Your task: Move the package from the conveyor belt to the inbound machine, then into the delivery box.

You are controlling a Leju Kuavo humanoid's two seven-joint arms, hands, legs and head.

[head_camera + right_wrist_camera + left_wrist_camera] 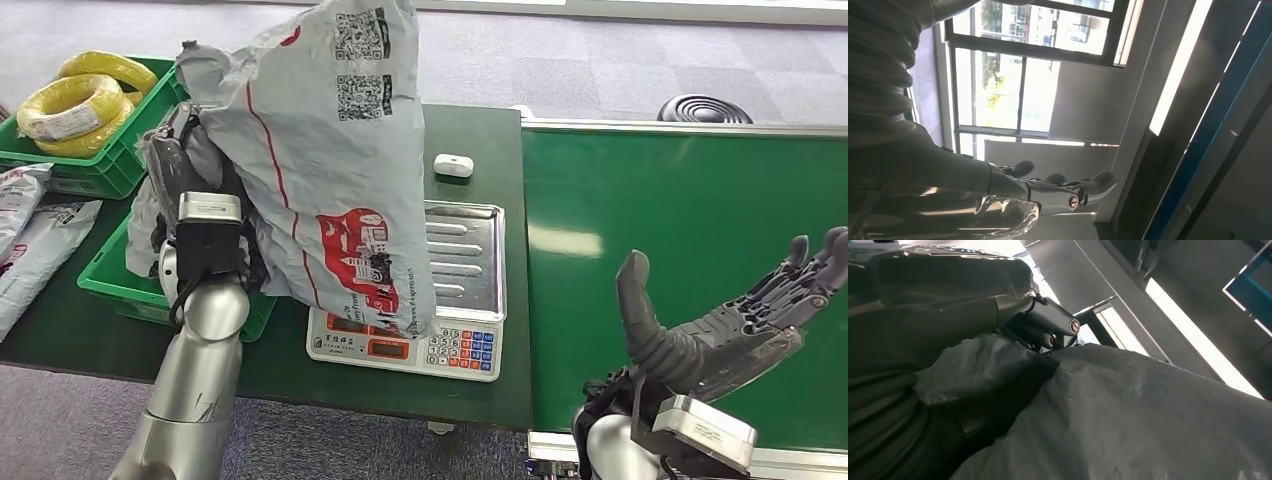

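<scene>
Item 1, left hand [185,165]: raised at about 9 o'clock in the head view, fingers closed around the edge of the package [325,150]. In the left wrist view the hand [1048,325] shows dark fingers pressed into the crumpled grey plastic of the package [1128,415].

Item 2, package: a grey plastic mailer bag with a red line, a red printed picture and two square codes. It hangs upright from the left hand, its upper end at 12 o'clock, its lower corner in front of the scale [440,300], hiding the left part of it. Whether the corner touches the scale I cannot tell.

Item 3, right hand [725,320]: at 4 o'clock, over the green conveyor belt [690,210], palm up, fingers spread wide apart, thumb raised, holding nothing. The right wrist view shows the same hand [1048,192] with fingers extended, apart, and free of any object.

Item 4, scale: steel tray on top, keypad and display on its front edge, standing on the dark green table [300,375] just left of the belt.

Item 5, green crate [110,290]: at 8 o'clock, below the left hand, on the table.

Item 6, second green crate [95,165]: at 10 o'clock, holding yellow coils [75,100].

Item 7, further mailer bags [30,240]: at 9 o'clock, lying at the table's left edge.

Item 8, small white device [453,165]: on the table behind the scale.
</scene>
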